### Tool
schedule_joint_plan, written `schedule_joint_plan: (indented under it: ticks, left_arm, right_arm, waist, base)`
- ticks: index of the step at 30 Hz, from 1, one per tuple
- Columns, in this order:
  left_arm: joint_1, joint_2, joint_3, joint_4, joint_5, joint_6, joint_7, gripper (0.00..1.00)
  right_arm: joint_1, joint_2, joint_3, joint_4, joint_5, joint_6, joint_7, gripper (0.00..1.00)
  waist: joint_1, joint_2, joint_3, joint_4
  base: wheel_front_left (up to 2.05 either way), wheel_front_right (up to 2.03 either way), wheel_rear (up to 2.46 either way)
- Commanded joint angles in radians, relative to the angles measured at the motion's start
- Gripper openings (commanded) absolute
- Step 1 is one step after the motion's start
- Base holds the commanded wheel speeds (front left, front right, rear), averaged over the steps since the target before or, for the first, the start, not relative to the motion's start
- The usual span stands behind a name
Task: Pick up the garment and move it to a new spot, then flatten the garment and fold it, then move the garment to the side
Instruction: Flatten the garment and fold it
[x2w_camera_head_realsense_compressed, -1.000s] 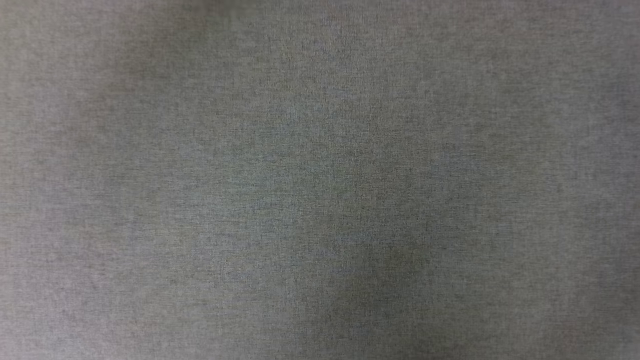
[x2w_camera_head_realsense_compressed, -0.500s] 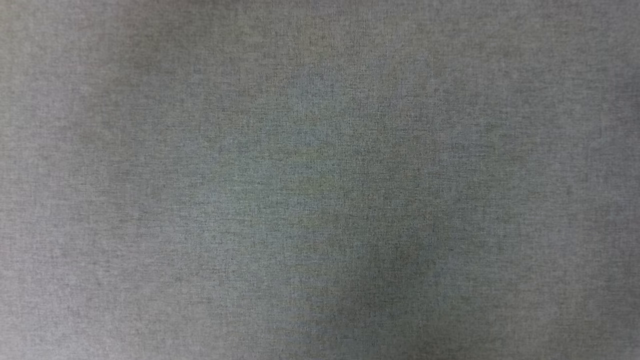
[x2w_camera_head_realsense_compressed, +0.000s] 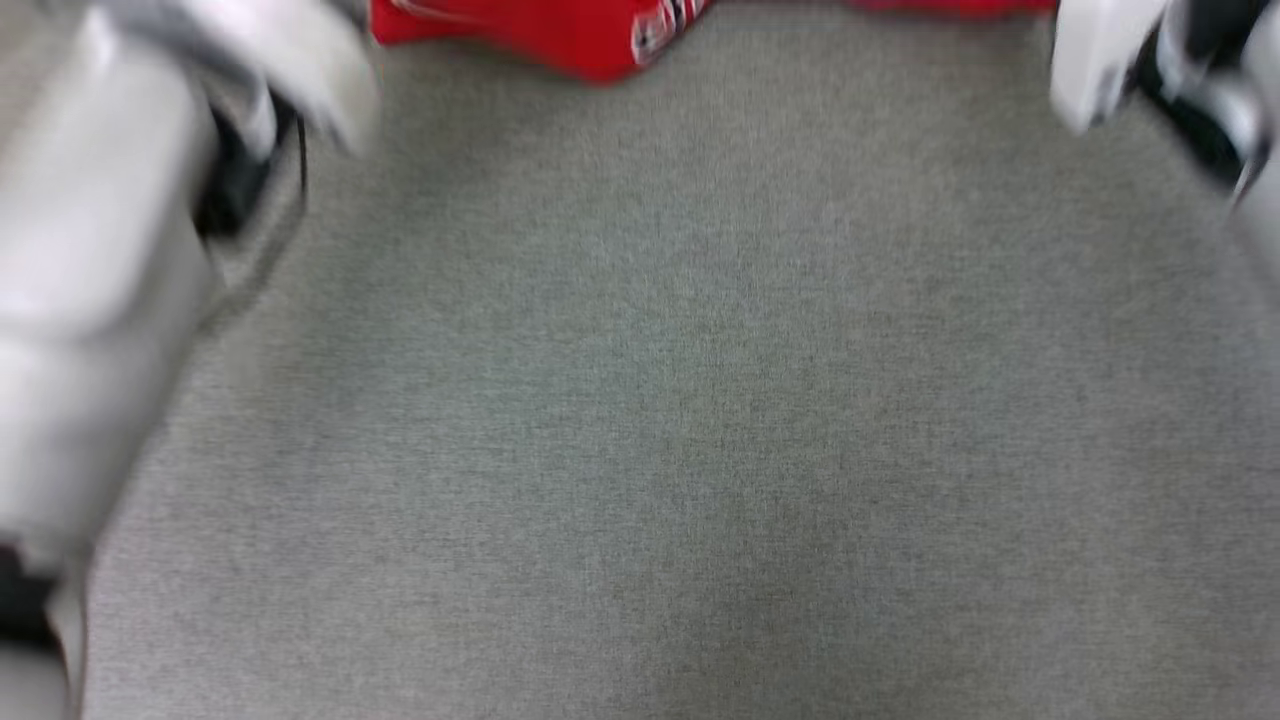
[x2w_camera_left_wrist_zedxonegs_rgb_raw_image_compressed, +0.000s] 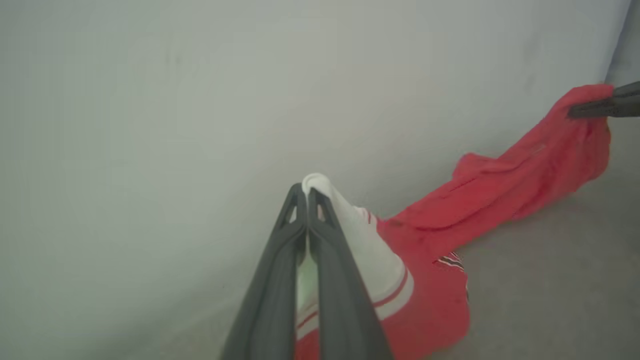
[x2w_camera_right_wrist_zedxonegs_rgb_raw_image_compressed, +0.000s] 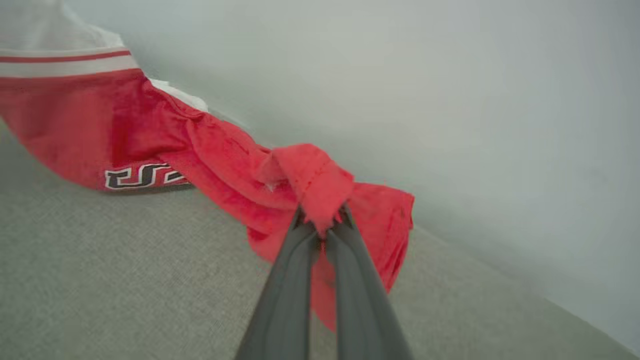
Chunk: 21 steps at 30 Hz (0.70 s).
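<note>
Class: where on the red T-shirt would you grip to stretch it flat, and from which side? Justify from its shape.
Likely its two far ends, approached from the outer sides: the white sleeve tip, pinched by the left gripper, and the bunched red edge, pinched by the right gripper. The T-shirt sags between them onto the grey surface, so pulling those ends apart should open it.

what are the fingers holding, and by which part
Both hold the shirt: the left fingers pinch its white sleeve, the right fingers a bunched red edge.
</note>
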Motion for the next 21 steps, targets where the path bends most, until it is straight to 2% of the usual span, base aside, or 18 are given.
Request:
schedule_joint_plan:
  ticks: [1, 10, 14, 21]
  left_arm:
    - [0.08, 0.014, 0.006, -0.036, 0.004, 0.015, -0.007, 0.0]
    - [0.578, 0.067, 0.031, -0.289, -0.022, 0.117, -0.005, 0.0]
    - [0.756, 0.094, 0.011, -0.366, -0.034, 0.155, -0.005, 0.0]
    - [1.018, 0.144, -0.03, -0.479, -0.085, 0.229, 0.015, 0.0]
  right_arm:
    - [0.053, -0.015, 0.018, -0.014, 0.019, -0.001, -0.013, 0.0]
    - [0.364, -0.145, 0.132, -0.139, 0.118, -0.001, -0.062, 0.0]
    - [0.486, -0.208, 0.145, -0.193, 0.146, -0.001, -0.072, 0.0]
    - [0.704, -0.272, 0.121, -0.263, 0.211, -0.001, -0.083, 0.0]
  waist:
    - [0.0, 0.0, -0.041, 0.007]
    - [0.0, 0.0, -0.202, 0.024]
    - [0.0, 0.0, -0.264, 0.021]
    - [0.0, 0.0, -0.362, 0.012]
  base:
    - [0.0, 0.0, 0.0]
    - [0.0, 0.0, 0.0]
    - [0.0, 0.0, 0.0]
    - [0.0, 0.0, 0.0]
